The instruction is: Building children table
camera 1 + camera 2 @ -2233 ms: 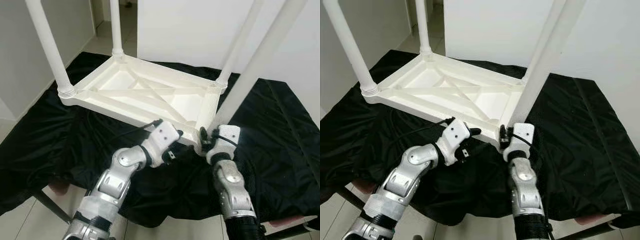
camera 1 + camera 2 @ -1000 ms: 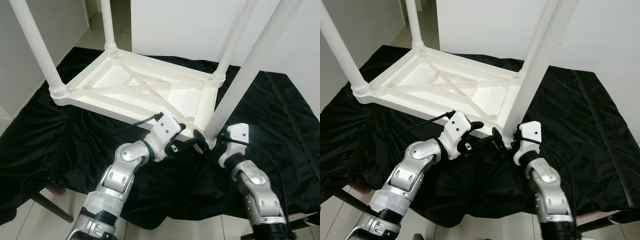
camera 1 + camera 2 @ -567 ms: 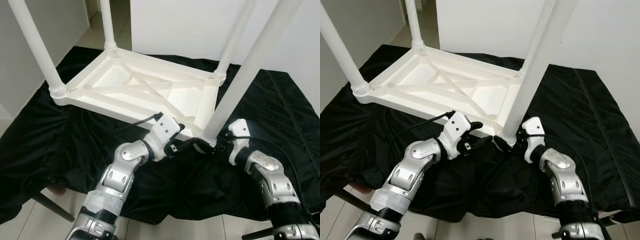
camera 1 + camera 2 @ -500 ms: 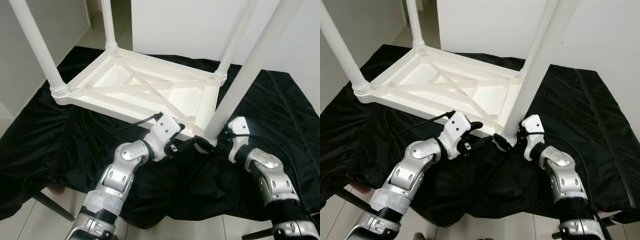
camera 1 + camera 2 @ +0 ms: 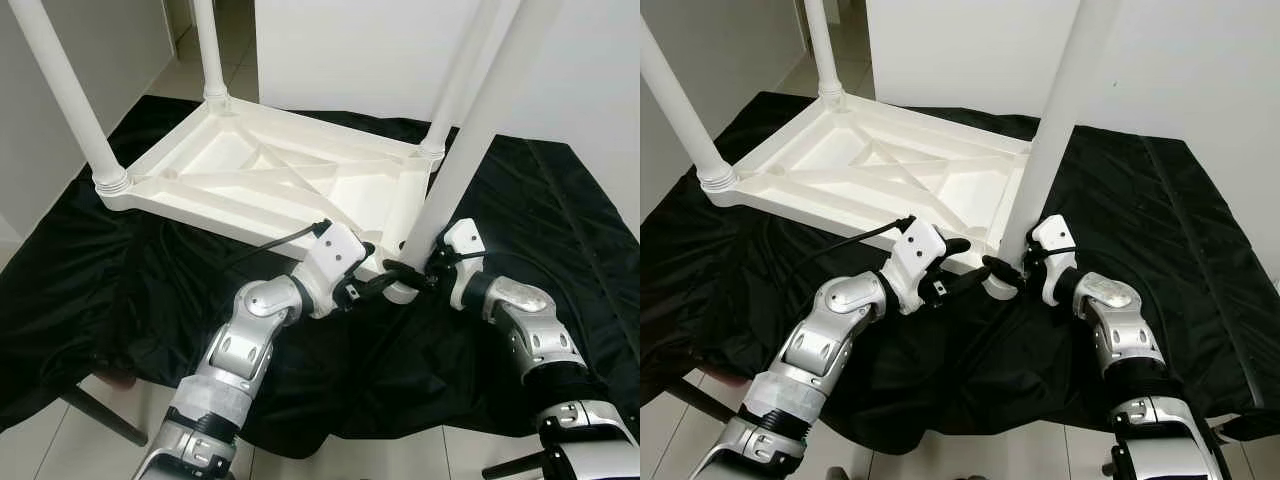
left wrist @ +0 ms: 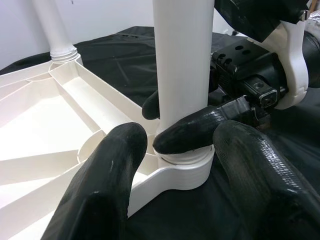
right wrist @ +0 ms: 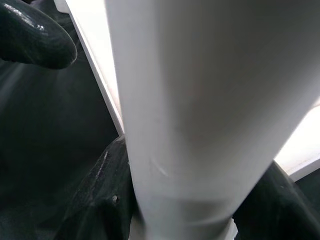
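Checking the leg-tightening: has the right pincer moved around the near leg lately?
Yes. The right pincer swung from the near side of the table corner to its right side, gripping the leg.

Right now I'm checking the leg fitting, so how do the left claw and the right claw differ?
The right claw is shut around the near leg just above its socket; the left claw is open at that corner of the upturned tabletop, gripping nothing. The right claw comes in from the leg's right side, the left claw from its left. Both sit low at the same corner, over the black cloth.
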`<state>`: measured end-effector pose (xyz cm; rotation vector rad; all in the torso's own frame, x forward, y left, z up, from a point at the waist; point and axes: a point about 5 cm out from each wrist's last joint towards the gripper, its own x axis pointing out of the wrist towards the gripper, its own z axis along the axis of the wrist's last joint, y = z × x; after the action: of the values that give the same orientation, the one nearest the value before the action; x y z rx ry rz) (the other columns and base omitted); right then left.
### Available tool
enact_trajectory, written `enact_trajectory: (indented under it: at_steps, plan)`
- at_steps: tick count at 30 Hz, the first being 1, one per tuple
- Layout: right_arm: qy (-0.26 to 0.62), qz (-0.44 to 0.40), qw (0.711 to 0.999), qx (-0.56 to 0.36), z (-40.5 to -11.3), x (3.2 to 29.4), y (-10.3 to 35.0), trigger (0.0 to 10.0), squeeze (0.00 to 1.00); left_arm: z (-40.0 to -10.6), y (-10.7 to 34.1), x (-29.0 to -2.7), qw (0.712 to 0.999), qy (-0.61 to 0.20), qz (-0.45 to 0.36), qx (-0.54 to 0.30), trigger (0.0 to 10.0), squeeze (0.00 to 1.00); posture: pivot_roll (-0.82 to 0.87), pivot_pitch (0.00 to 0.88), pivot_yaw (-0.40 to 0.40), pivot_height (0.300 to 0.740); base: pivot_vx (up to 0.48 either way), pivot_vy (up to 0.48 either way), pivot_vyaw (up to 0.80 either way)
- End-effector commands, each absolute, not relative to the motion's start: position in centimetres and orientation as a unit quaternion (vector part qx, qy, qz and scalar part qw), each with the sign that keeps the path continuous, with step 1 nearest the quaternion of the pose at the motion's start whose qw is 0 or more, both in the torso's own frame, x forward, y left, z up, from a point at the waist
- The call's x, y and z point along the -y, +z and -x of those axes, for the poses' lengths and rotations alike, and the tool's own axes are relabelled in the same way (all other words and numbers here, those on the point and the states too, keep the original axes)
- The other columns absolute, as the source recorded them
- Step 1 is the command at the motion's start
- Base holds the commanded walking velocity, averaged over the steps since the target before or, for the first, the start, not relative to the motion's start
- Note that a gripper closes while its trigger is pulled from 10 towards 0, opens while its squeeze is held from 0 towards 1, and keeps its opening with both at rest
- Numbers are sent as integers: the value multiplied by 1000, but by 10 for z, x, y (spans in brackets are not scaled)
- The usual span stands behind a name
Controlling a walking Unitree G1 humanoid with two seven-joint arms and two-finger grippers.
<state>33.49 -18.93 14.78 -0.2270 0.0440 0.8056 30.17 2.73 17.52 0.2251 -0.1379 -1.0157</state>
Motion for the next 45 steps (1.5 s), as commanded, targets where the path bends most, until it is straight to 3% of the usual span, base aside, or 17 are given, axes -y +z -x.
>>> enact_trajectory:
  at_steps: [1,4,5,8,12,22,25,27,30,32,38,39,40,41,45]
  plan:
    - [400,127,906,-50,-332,192,136,0,0,-308,176,-30,894,-428,-108,73,10000,0,0,58,-44,740,0,0,0]
    - [399,126,907,-52,-330,193,134,0,0,-308,176,-30,894,-428,-111,74,10000,0,0,58,-45,740,0,0,0]
    - [389,129,911,-51,-330,194,134,10000,0,-308,176,-30,894,-428,-114,74,10000,0,0,58,-45,740,0,0,0]
    - [378,114,917,-49,-330,195,134,10000,0,-308,176,-30,893,-427,-118,75,10000,0,-5,59,-47,740,0,0,0]
    - [284,113,951,-48,-333,198,134,10000,0,-309,176,-31,893,-427,-122,76,10000,0,-8,58,-51,740,0,0,0]
    - [153,34,987,-38,-322,161,127,10000,0,-308,176,-32,893,-426,-124,77,10000,0,-3,56,-55,740,0,0,0]
    - [26,-27,999,-36,-319,149,124,10000,0,-306,175,-31,891,-429,-128,76,10000,0,-1,56,-52,740,0,0,0]
    - [26,-27,999,-36,-319,149,124,10000,0,-306,175,-31,891,-429,-128,76,10000,0,-1,56,-52,740,0,0,0]
    - [-113,-49,992,-41,-314,137,123,10000,0,-308,175,-33,890,-430,-132,76,10000,0,2,53,-47,740,0,0,0]
    - [-102,-51,993,-40,-315,122,126,10000,0,-308,175,-32,890,-430,-134,75,10000,0,0,50,-45,740,0,0,0]
    - [-37,-64,997,7,-312,116,141,10000,0,-305,173,-29,884,-439,-139,76,10000,0,-1,44,-51,740,0,0,0]
    - [-33,-63,997,12,-311,118,142,10000,631,-305,173,-28,884,-438,-141,77,10000,0,0,44,-52,740,0,0,0]
    - [-33,-63,997,12,-311,118,142,10000,631,-305,173,-28,884,-438,-141,77,10000,0,0,44,-52,740,0,0,0]
    - [-29,-66,997,20,-310,120,144,10000,1000,-306,174,-28,885,-437,-142,78,10000,0,2,41,-54,740,0,0,0]
    - [-33,-56,998,26,-310,127,145,10000,1000,-306,176,-27,886,-435,-141,81,10000,0,4,37,-57,740,0,0,0]
